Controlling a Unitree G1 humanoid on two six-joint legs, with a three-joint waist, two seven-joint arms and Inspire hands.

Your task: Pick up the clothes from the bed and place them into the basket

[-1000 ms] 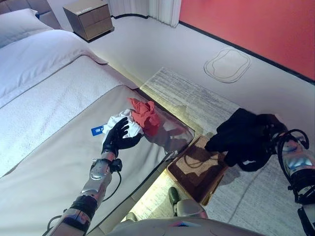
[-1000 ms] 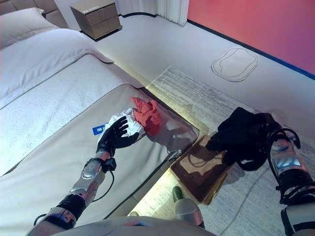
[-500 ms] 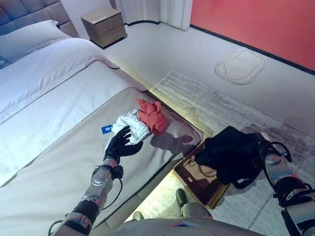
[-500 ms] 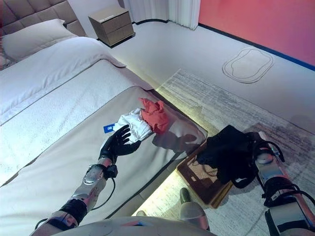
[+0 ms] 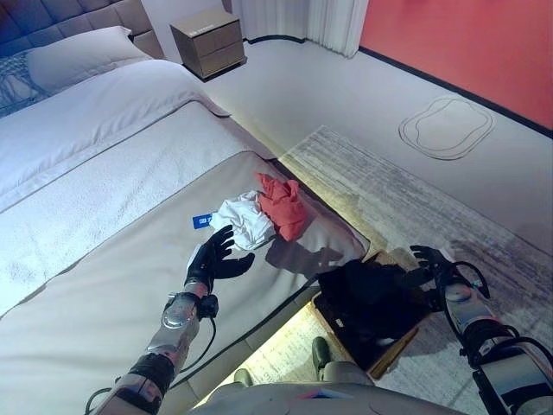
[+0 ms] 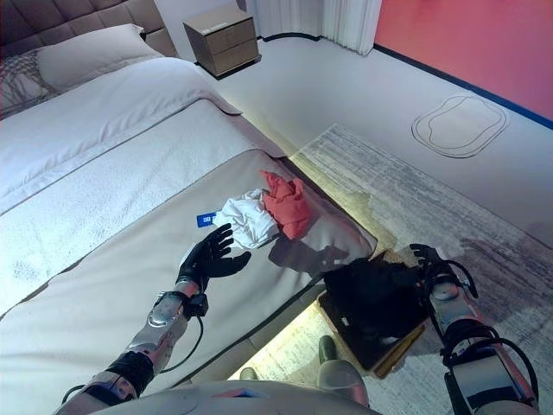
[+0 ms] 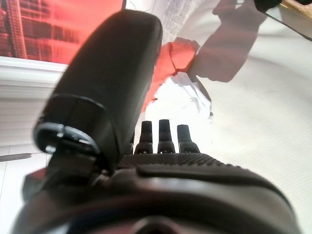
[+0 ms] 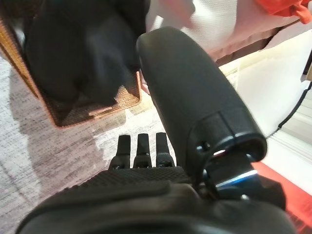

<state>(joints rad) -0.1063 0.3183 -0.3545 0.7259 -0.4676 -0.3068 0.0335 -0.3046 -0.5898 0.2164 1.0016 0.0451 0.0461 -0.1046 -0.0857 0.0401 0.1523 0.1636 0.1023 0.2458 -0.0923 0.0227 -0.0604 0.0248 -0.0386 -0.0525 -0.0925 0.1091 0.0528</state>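
— Black garment (image 5: 367,298) first: where is it?

— In the woven basket (image 5: 390,354) on the rug (image 5: 406,199) by the bed's corner. The right hand (image 5: 435,264) sits just past it, fingers spread, gripping nothing.

— And on the bed (image 5: 95,225)?

— The left hand (image 5: 212,259) hovers over the grey cover near the foot edge, fingers splayed, empty. Just beyond it lies the white garment (image 5: 244,220), touching the red garment (image 5: 283,206) at the corner, a blue tag (image 5: 202,220) beside. Farthest, a pillow (image 5: 82,56) and nightstand (image 5: 208,30).
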